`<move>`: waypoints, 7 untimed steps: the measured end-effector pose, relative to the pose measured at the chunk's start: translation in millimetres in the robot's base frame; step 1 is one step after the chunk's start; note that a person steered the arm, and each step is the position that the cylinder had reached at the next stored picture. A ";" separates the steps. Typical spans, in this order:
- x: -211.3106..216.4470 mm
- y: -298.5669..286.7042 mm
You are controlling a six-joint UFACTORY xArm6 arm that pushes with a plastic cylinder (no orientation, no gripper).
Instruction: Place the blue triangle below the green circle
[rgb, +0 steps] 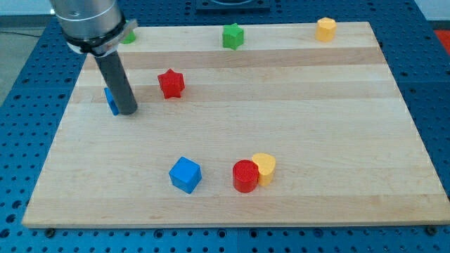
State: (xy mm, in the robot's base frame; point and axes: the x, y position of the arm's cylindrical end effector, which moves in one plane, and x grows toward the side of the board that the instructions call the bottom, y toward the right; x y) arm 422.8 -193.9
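The dark rod comes down from the view's top left. My tip (pixel 127 111) rests on the board, touching the right side of a blue block (pixel 110 101), which is mostly hidden behind the rod; its shape cannot be made out. A green block (pixel 129 35) shows partly behind the arm's body at the board's top left edge, above the blue block.
A red star (pixel 171 83) lies right of my tip. A green star (pixel 233 36) and a yellow hexagon (pixel 325 29) sit at the top edge. A blue cube (pixel 185 174), a red cylinder (pixel 245 176) and a touching yellow block (pixel 265 167) lie near the bottom.
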 end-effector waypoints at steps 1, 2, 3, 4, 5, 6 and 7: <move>-1.2 -12.0; -8.8 -15.5; -8.8 -15.5; -16.0 -3.0; -36.3 16.1; -52.9 17.9; -59.5 69.4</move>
